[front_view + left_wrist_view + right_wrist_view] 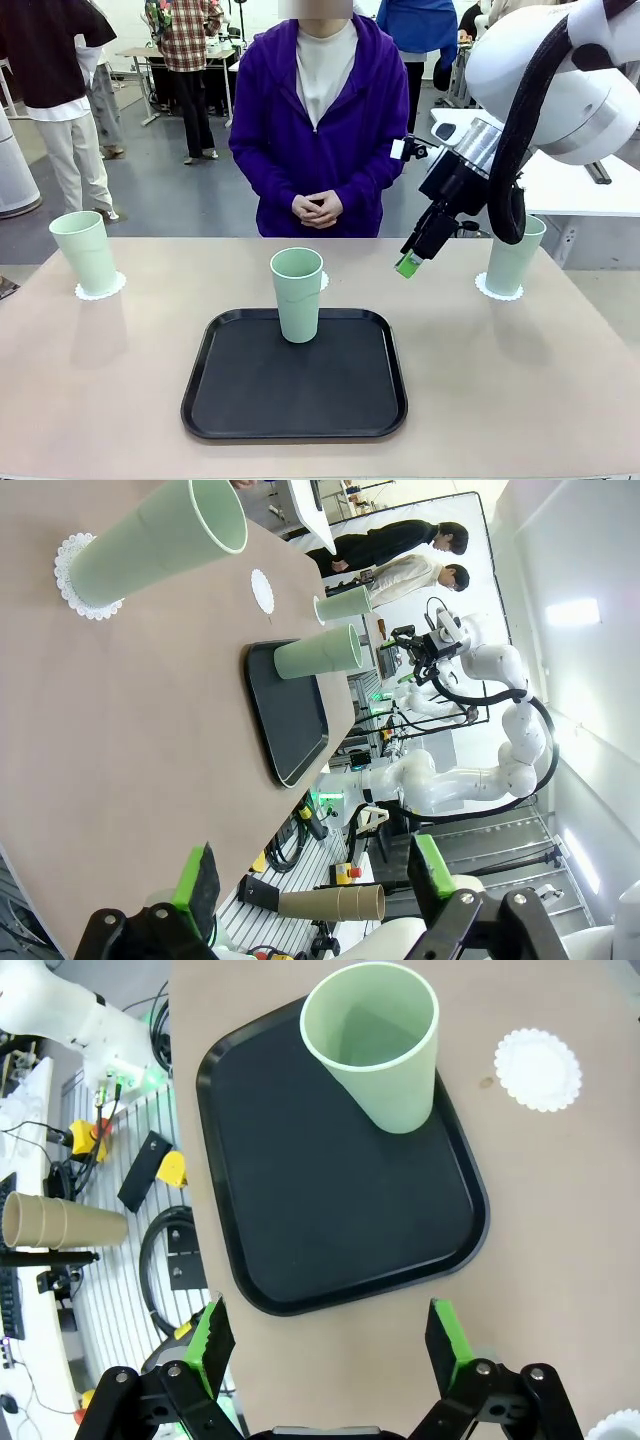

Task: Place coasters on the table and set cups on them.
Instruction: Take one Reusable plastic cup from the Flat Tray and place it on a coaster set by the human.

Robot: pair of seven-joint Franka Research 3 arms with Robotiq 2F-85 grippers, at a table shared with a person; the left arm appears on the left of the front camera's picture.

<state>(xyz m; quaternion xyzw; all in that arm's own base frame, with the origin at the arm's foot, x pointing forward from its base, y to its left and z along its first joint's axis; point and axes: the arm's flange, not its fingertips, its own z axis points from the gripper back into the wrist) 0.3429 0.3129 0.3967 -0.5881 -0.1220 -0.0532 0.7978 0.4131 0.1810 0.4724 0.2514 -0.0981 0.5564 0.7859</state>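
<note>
Tray (260, 400) holds cup (298, 300), upright, mouth up.

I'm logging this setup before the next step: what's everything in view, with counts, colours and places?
table: one, beige-pink.
cups: three, mint green; left cup and right cup on coasters, middle cup on the tray.
coasters: three, white; two under cups, bare coaster behind the tray.
tray: one, black, mid-table.
person: one, purple top, far side, hands clasped.
right gripper: one, black and green, open, right of middle cup.
left gripper: one, same colours, open.
</note>
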